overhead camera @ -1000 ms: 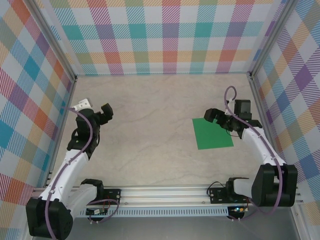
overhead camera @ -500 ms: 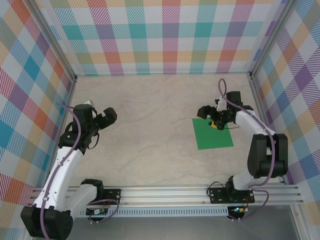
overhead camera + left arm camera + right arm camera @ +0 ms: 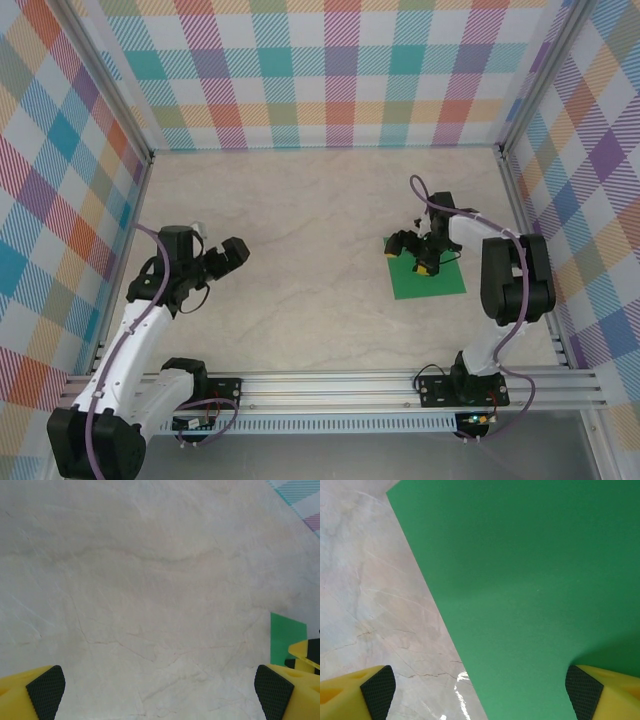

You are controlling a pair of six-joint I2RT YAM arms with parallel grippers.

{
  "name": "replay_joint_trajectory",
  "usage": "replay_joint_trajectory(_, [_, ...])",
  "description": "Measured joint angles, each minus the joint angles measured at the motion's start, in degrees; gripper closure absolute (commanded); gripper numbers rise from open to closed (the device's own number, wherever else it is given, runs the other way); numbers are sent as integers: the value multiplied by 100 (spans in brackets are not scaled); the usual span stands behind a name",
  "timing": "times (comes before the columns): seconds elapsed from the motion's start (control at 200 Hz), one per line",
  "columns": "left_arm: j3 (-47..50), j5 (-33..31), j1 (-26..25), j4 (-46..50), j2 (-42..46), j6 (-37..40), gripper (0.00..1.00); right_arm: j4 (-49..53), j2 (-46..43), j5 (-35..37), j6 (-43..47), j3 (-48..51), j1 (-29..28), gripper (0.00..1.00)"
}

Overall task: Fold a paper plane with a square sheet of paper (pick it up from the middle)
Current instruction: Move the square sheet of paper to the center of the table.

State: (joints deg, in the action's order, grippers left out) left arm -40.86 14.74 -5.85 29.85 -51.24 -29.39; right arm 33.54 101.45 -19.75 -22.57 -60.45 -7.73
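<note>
Since a second ago both arms have swung inward. The right one folded back so its claw now sits over the paper's far-left corner, and the left claw has crept toward the middle of the table.

Biggest thing first: the pale marble-look table top (image 3: 300, 220), with nothing lying on it except the paper.

The white-and-black left arm (image 3: 135, 330) leans in from the near-left. The black right arm (image 3: 510, 280) is bent sharply on the right side.

The bright green square sheet of paper (image 3: 440, 282) lies flat and unfolded on the right half of the table, just in front of the right arm.

The right gripper (image 3: 412, 255) is spread wide and holds nothing. In its wrist view the paper's left edge (image 3: 530, 580) runs diagonally between the yellow fingers, with one black pad (image 3: 377, 685) over bare table and the other over green. Can't tell whether they touch down.

The left gripper (image 3: 232, 255) is wide open too, hanging empty over bare table well away from the sheet. Its wrist cam catches a green sliver (image 3: 286, 637) at the right edge.
</note>
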Motion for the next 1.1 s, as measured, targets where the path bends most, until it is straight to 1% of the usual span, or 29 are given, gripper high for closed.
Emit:
replay_joint_trajectory(0.15, [227,409,-2,-308,-87,-262,0,-238,15,81,-319,37,-321,9])
replay_joint_trajectory(0.255, [343,634,-48,-509,-299,-433,0,-420,96,155,-581,-26,-719,9])
replay_joint_trajectory(0.325, [404,732,-168,-651,-439,-542,0,-549,195,212,-796,-138,-1071,9])
replay_joint_trajectory(0.4, [459,732,-407,-793,-555,-643,0,-662,319,330,-1032,-297,-1499,8])
replay_joint_trajectory(0.5, [608,684,-857,-1071,-667,-841,0,-855,466,433,-1366,-487,-2052,8])
replay_joint_trajectory(0.56, [737,592,-1128,-1276,-728,-962,0,-933,511,481,-1528,-555,-2291,8])
replay_joint_trajectory(0.635, [857,444,-1556,-1513,-905,-1150,0,-1005,522,498,-1641,-570,-2437,8])
replay_joint_trajectory(0.76, [850,186,-2184,-1849,-1370,-1335,0,-999,481,520,-1659,-570,-2446,7])
replay_joint_trajectory(0.855, [787,57,-2575,-2048,-1755,-1423,0,-855,350,511,-1552,-520,-2288,7])
replay_joint_trajectory(0.96, [568,-24,-2813,-2245,-2186,-1502,1,-710,76,490,-1357,-448,-1838,9])
replay_joint_trajectory(1.1, [-28,-44,-3032,-2452,-2846,-1589,8,-695,-245,420,-1099,-245,-1106,12])
